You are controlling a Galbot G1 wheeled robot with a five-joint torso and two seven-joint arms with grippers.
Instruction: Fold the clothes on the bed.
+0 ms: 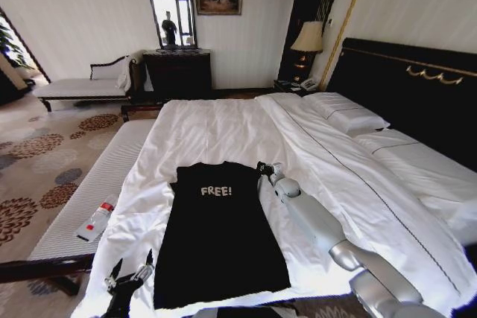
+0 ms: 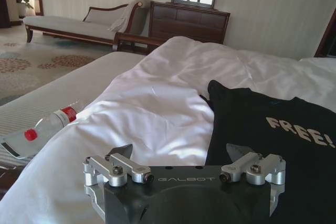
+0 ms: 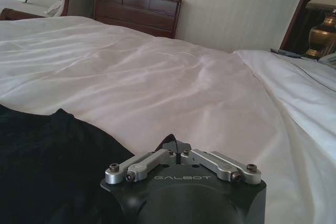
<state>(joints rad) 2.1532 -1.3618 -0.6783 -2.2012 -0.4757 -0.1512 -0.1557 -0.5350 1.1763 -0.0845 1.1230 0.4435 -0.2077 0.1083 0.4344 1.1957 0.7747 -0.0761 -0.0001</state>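
A: Currently, black short-sleeved cotton T-shirt with white "FREE!" lettering [image 1: 220, 236] lies flat on the white-sheeted bed [image 1: 216, 128], near its foot.
B: Grippers?
A: Left gripper [image 1: 130, 272] jaws wide apart, holding nothing, beside the shirt's hem corner. Right gripper [image 1: 264, 170] pinched closed at the shoulder edge.

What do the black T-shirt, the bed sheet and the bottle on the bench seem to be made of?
T-shirt: soft matte knit, probably cotton; it lies limp and flat, with the white "FREE!" print. Sheet: white woven fabric, slightly glossy, creased in fine wrinkles; the fibre cannot be told. Bottle: clear plastic, apparently, with a red cap and label; the bench shows through it.
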